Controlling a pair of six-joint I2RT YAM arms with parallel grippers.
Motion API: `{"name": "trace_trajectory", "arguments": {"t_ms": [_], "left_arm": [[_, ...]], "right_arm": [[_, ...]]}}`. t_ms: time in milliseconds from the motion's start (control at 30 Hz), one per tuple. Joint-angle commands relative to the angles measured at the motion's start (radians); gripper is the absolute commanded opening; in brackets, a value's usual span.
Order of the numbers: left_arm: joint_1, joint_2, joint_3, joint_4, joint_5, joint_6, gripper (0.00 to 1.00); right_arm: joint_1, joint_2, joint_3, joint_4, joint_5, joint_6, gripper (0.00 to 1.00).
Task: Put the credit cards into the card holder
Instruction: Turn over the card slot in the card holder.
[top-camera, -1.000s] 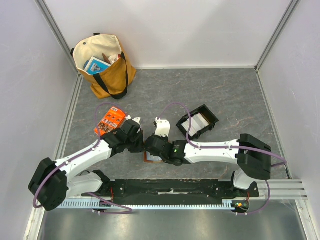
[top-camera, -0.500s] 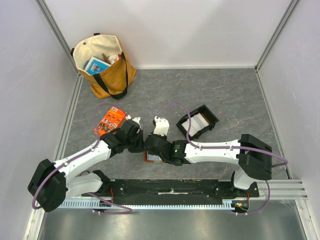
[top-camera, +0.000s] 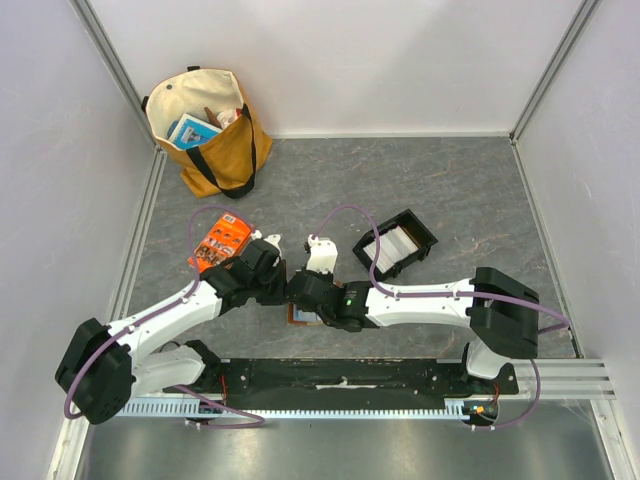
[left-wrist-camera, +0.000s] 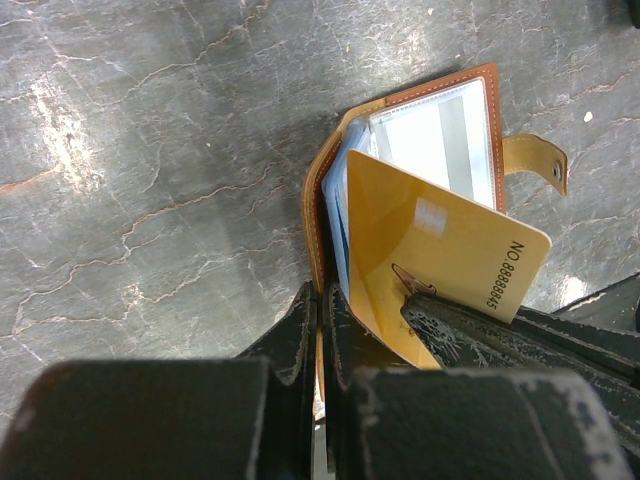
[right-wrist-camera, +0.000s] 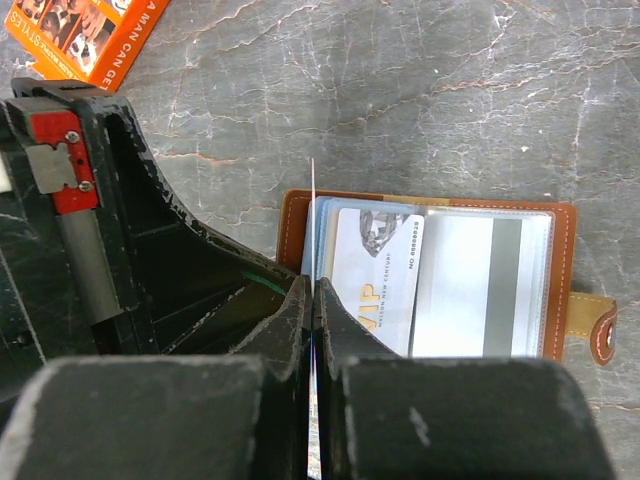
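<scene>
The tan card holder (left-wrist-camera: 312, 215) lies open on the grey table, with its clear sleeves (left-wrist-camera: 440, 130) and snap strap showing. My left gripper (left-wrist-camera: 322, 297) is shut on the edge of its left leather cover. My right gripper (right-wrist-camera: 312, 287) is shut on a yellow credit card (left-wrist-camera: 440, 250), seen edge-on in the right wrist view (right-wrist-camera: 312, 195), held upright over the holder's left side (right-wrist-camera: 292, 225). A white VIP card (right-wrist-camera: 378, 275) sits in a sleeve. In the top view both grippers meet over the holder (top-camera: 300, 317). More pale cards (top-camera: 392, 247) lie in the tray.
A black open tray (top-camera: 424, 237) stands right of the grippers. An orange printed packet (top-camera: 220, 243) lies just left of the left gripper and shows in the right wrist view (right-wrist-camera: 95, 35). A tote bag (top-camera: 205, 125) stands at the back left. White walls enclose the table.
The right arm has shifted slightly left; the grippers stay together over the card holder. Nothing else has moved.
</scene>
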Motion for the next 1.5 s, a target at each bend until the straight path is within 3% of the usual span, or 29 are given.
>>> {"name": "trace_trajectory", "arguments": {"t_ms": [0, 467, 1033, 1467], "left_arm": [[-0.002, -0.01, -0.004, 0.025, -0.007, -0.024, 0.02], [-0.004, -0.003, -0.007, 0.022, -0.013, -0.021, 0.02], [-0.002, -0.018, -0.005, 0.022, -0.004, -0.019, 0.02], [-0.001, -0.014, -0.007, 0.026, -0.004, -0.022, 0.02]], "right_arm": [[0.005, -0.031, 0.004, -0.022, 0.053, 0.005, 0.0], [0.005, -0.101, -0.004, 0.004, 0.027, -0.041, 0.0], [0.002, 0.026, 0.048, 0.008, -0.004, -0.027, 0.0], [0.004, -0.023, 0.042, 0.015, 0.021, -0.024, 0.0]]}}
